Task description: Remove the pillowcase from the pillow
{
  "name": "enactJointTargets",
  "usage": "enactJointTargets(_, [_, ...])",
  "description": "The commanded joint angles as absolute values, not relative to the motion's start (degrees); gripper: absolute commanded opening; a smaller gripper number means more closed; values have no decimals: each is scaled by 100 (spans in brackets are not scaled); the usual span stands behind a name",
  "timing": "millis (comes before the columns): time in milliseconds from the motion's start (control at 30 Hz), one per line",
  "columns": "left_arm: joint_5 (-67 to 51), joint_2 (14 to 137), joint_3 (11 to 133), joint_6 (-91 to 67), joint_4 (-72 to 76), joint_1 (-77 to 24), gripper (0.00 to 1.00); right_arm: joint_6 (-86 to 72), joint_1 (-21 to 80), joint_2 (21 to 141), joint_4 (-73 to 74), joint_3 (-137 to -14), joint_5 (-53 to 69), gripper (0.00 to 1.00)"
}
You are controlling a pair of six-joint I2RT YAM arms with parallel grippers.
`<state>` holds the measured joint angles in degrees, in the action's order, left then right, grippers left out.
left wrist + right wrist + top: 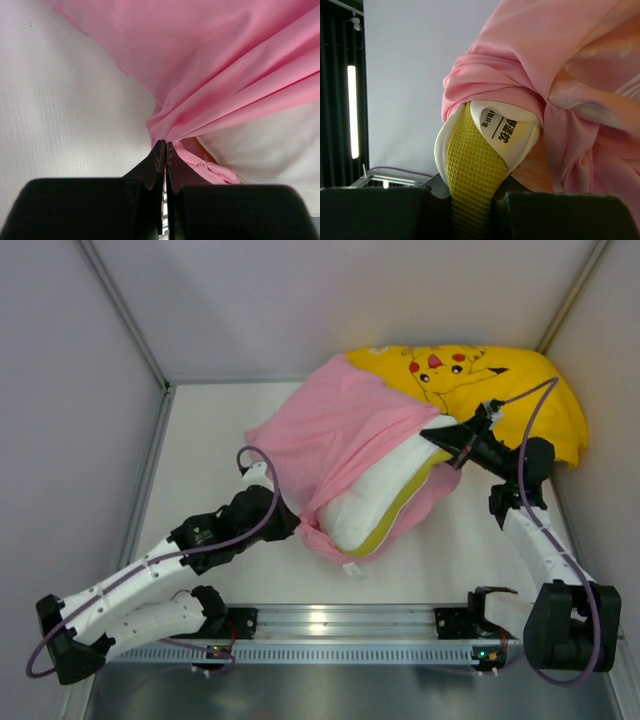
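Pink, thin and limp, the pillowcase (330,430) bunches and slides easily; the plump pillow (372,505), mid-table and half uncovered, looks light and squashy. Left gripper (164,146) pinches a gathered pink fold, right gripper (472,200) clamps the yellow edge trim (470,160): 2 sound holds.

I count two pillows, a white pillow (365,502) pinched at its trim in my right gripper (471,192) and a yellow pillow (500,380) just beyond that gripper, one pillowcase (330,430) bunched in my left gripper (163,146), and two grippers in all.
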<state>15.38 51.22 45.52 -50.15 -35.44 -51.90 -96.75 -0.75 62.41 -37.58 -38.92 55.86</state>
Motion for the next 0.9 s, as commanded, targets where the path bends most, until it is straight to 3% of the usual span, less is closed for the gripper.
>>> enactJointTargets(0, [2373, 4817, 4842, -5230, -5263, -5133, 0, -11670, -790, 6240, -6695, -3877, 5475, 0])
enactJointTargets(133, [2803, 4492, 5317, -5229, -5719, -5133, 0, -11988, -958, 6451, -7435, -3735, 5528, 0])
enactJointTargets(300, [2972, 4237, 5485, -5160, -5994, -5133, 0, -11673, -949, 6399, -7173, -3665, 5572, 0])
enactJointTargets(333, [2771, 4254, 5441, -5020, -5742, -5133, 4, -11333, -914, 6364, -6798, -3691, 5590, 0])
enactJointTargets(433, [1728, 4525, 5282, -4404, -5266, -5133, 36, -10384, -660, 6074, -5586, -3831, 5695, 0])
enactJointTargets(467, [1549, 4631, 5265, -4290, -5073, -5133, 62, -9492, -563, 5873, -4415, -3989, 5695, 0])
enactJointTargets(533, [1354, 4850, 5343, -4228, -4931, -5142, 80, -7703, -151, 5652, -2873, -4392, 5512, 0])
enactJointTargets(600, [1354, 4957, 5588, -4036, -4747, -5142, 91, -6439, 496, 5388, -595, -4692, 4822, 0])
enactJointTargets(700, [1336, 5289, 6176, -3552, -4484, -5142, 99, -4959, 1323, 5247, 796, -4869, 3950, 0])
enactJointTargets(867, [1371, 5993, 7179, -2981, -4403, -5142, 99, -4448, 1862, 5527, 879, -4132, 4183, 0])
